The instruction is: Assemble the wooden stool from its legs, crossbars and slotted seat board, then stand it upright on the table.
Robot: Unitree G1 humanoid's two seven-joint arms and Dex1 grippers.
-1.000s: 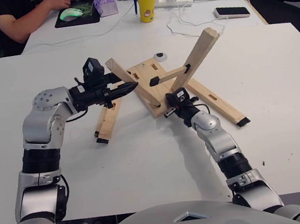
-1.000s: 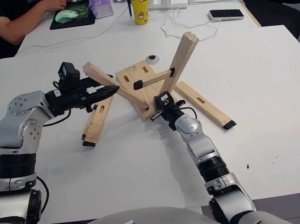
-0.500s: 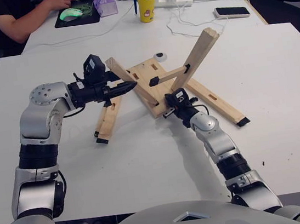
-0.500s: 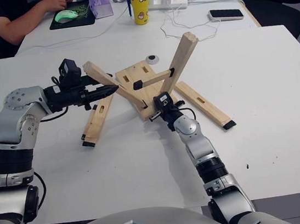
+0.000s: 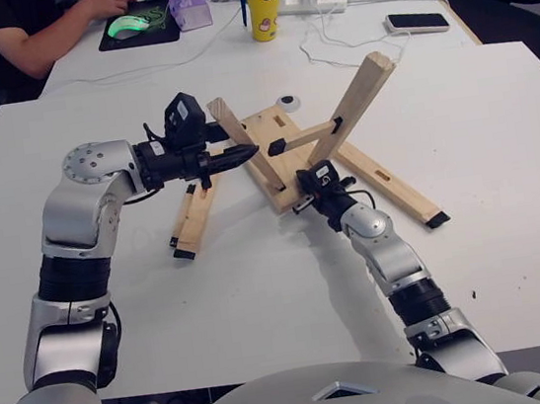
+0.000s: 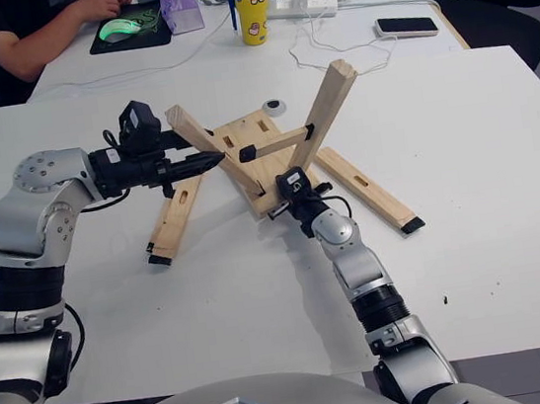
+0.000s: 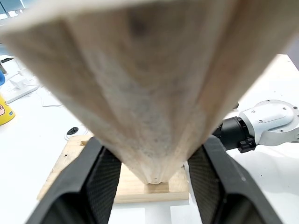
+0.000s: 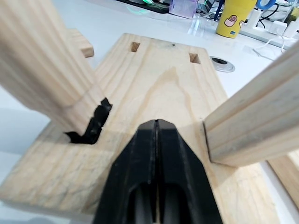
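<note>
The slotted seat board (image 5: 263, 133) lies flat on the white table. A wooden leg (image 5: 244, 144) stands tilted in its near left slot, and my left gripper (image 5: 236, 155) is shut on it; the left wrist view has the fingers (image 7: 100, 179) on both sides of the leg (image 7: 149, 93). A second leg (image 5: 360, 98) leans to the far right out of the board, with a short crossbar (image 5: 303, 138) jutting from it. My right gripper (image 5: 302, 201) is shut, and its joined fingertips (image 8: 156, 140) rest on the board's near edge (image 8: 187, 93).
Two loose slotted legs lie flat: one left of the board (image 5: 192, 217), one to its right (image 5: 387, 182). A small round disc (image 5: 288, 102) sits behind the board. The far table holds a yellow cup (image 5: 265, 3), a phone (image 5: 418, 21) and cables.
My left arm has swung toward the board, tipping the held leg more upright, its top end now farther right. The right arm has stayed put.
</note>
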